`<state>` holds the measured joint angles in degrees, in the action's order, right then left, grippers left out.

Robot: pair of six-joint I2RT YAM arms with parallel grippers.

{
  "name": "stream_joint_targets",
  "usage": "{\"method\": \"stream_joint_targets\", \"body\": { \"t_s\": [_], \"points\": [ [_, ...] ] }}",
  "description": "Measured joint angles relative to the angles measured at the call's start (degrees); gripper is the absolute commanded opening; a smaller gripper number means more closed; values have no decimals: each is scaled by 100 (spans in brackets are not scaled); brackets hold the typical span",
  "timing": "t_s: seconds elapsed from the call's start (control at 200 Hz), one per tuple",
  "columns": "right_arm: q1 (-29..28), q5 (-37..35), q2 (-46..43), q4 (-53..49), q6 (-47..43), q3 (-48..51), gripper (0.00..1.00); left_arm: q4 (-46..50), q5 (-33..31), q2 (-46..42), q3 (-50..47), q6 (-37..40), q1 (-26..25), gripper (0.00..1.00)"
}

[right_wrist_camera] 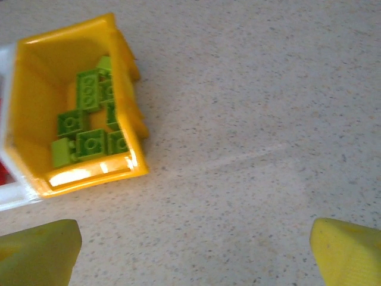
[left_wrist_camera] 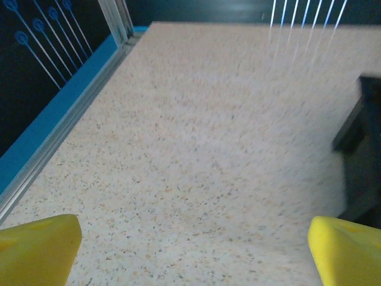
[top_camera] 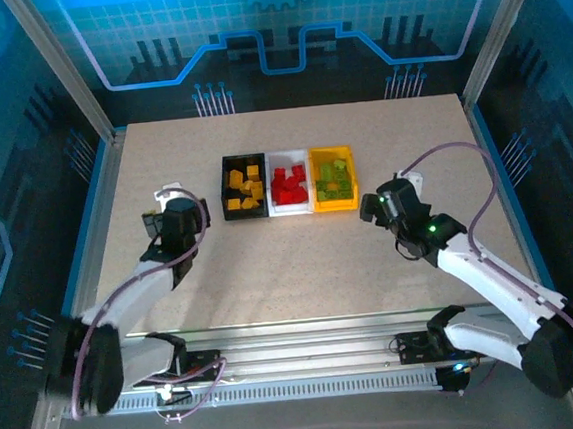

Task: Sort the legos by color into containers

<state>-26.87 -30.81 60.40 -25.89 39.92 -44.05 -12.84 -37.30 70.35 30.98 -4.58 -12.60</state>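
two yellow fingers (left_wrist_camera: pixel 37 247) stand at the bottom corners of the left wrist view. so the left gripper (left_wrist_camera: pixel 193 253) is spread wide, and it has nothing between its jaws. under it is only the speckled table (left_wrist_camera: pixel 196 137). a dark blurred shape (left_wrist_camera: pixel 364 149) is at the right edge; i cannot tell what it is.

the right gripper (right_wrist_camera: pixel 193 253) is also wide apart and holds nothing. it hangs over the table near the yellow bin (right_wrist_camera: pixel 36 101), which lies up and to the left in its wrist view. the green legos (right_wrist_camera: pixel 89 128) are piled together inside this bin.

in the top view the three bins are joined in one row, around the middle of the table and a little toward the far side. the black bin (top_camera: pixel 246 214) is on the left with the orange legos (top_camera: pixel 245 183). the white bin (top_camera: pixel 291 210) is in the middle with the red legos (top_camera: pixel 288 184), and the yellow bin is on the right. the left gripper is near the left side of the black bin, apart from it. the right gripper is near the front right corner of the yellow bin, not touching it.
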Motion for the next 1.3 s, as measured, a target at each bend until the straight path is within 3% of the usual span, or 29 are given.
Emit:
{"method": "stream_joint_targets", "body": {
  "t_s": [0.245, 0.38, 0.54, 0.855, 0.986, 1.111, 1.296],
  "points": [
    [181, -70, -28, 68, -179, 63, 100, -1580, 267, 1650, -39, 1062, 221, 99],
    [304, -66, -356, 219, -413, 267, 100, -1853, 398, 1502, -190, 1051, 319, 99],
    [599, -20, -518, 428, -479, 369, 100, -2002, 1014, 1001, -229, 702, 632, 99],
    [1196, -72, -879, 1088, -1427, 662, 100, -3528, 1947, 1794, -988, 452, 946, 99],
    [1731, 31, -927, 2135, -2138, 1154, 100, -3703, 1987, 1862, -1088, 428, 957, 99],
    [2065, 529, -275, 3493, -2693, 1871, 100, -3915, 1996, 1864, -1088, 400, 968, 99],
    [2218, 1132, 1292, 4878, -3180, 2013, 100, -4011, 2026, 1864, -1088, 382, 977, 99]
  ]
}}
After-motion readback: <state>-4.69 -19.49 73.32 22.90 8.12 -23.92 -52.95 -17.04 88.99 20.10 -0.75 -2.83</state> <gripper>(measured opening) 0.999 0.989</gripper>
